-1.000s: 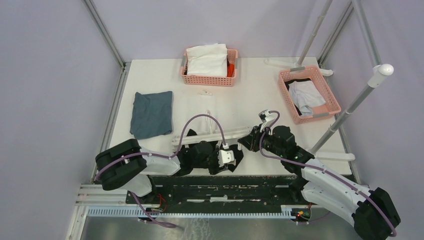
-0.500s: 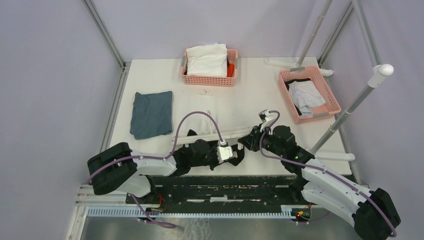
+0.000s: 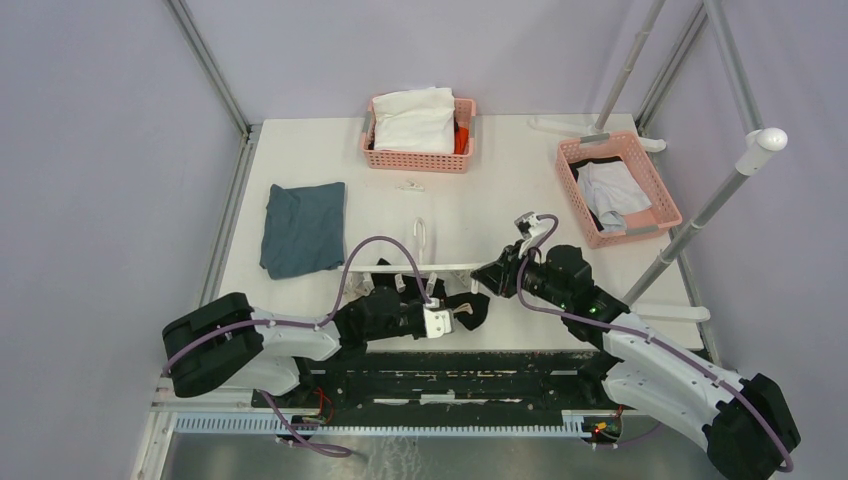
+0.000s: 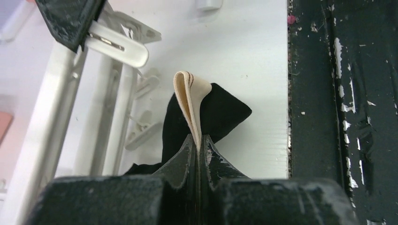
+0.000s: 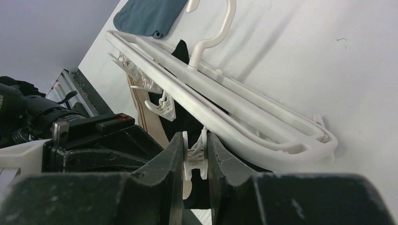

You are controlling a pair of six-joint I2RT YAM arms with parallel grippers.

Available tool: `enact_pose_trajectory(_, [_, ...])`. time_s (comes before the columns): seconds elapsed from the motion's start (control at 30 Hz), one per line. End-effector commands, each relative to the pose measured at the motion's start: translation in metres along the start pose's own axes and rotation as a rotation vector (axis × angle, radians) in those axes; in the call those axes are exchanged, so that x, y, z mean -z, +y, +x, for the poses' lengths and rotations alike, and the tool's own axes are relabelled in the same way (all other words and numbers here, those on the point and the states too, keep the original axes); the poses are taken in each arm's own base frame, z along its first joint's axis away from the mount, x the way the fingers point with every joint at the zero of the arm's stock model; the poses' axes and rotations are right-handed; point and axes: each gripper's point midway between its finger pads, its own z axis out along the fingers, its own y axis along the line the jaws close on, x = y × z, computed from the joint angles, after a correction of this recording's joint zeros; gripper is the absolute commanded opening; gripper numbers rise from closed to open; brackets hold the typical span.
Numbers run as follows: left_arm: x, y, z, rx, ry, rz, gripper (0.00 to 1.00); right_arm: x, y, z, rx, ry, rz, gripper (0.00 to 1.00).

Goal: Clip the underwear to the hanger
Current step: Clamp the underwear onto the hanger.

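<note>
Your left gripper is pinching the underwear by its waistband — jaws pressed tight. Your right gripper is squeezing a clip on the hanger.

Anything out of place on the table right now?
One small white clip lies loose on the table, just in front of the far pink basket, apart from the hanger. Possibly fallen off. Nothing else stands out.
</note>
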Motion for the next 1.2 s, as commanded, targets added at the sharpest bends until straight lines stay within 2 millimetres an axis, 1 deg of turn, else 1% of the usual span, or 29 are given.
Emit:
enact_pose_trajectory(0.0, [-0.003, 0.016, -0.036, -0.146, -0.139, -0.033, 0.03, 0.003, 0.028, -0.047, 0.042, -0.136, -0.082, 0.0])
enact_pose_trajectory(0.17, [-0.004, 0.013, -0.033, -0.17, -0.134, -0.017, 0.03, 0.008, 0.029, -0.058, 0.041, -0.173, -0.07, 0.0])
enact_pose_trajectory(0.27, [-0.008, 0.014, -0.029, -0.177, -0.11, -0.011, 0.03, 0.007, 0.026, -0.06, 0.015, -0.197, -0.05, 0.0])
enact_pose_trajectory(0.43, [-0.014, 0.015, -0.024, -0.197, -0.088, -0.005, 0.03, 0.008, 0.021, -0.064, 0.031, -0.236, -0.033, 0.0])
enact_pose_trajectory(0.5, [-0.015, 0.016, -0.023, -0.218, -0.09, -0.008, 0.03, 0.01, 0.019, -0.065, 0.043, -0.251, -0.027, 0.0])
enact_pose_trajectory(0.67, [-0.015, 0.017, -0.023, -0.334, -0.117, -0.015, 0.03, 0.014, 0.018, -0.069, 0.081, -0.29, -0.028, 0.0])
enact_pose_trajectory(0.77, [-0.017, 0.016, -0.023, -0.362, -0.12, -0.011, 0.03, 0.015, 0.021, -0.069, 0.089, -0.304, -0.043, 0.0])
enact_pose_trajectory(0.93, [-0.017, 0.02, -0.027, -0.414, -0.143, -0.029, 0.03, 0.015, 0.027, -0.067, 0.136, -0.319, -0.092, 0.0])
enact_pose_trajectory(1.17, [-0.013, 0.026, -0.032, -0.496, -0.14, -0.05, 0.03, 0.004, 0.036, -0.047, 0.215, -0.233, -0.188, 0.0])
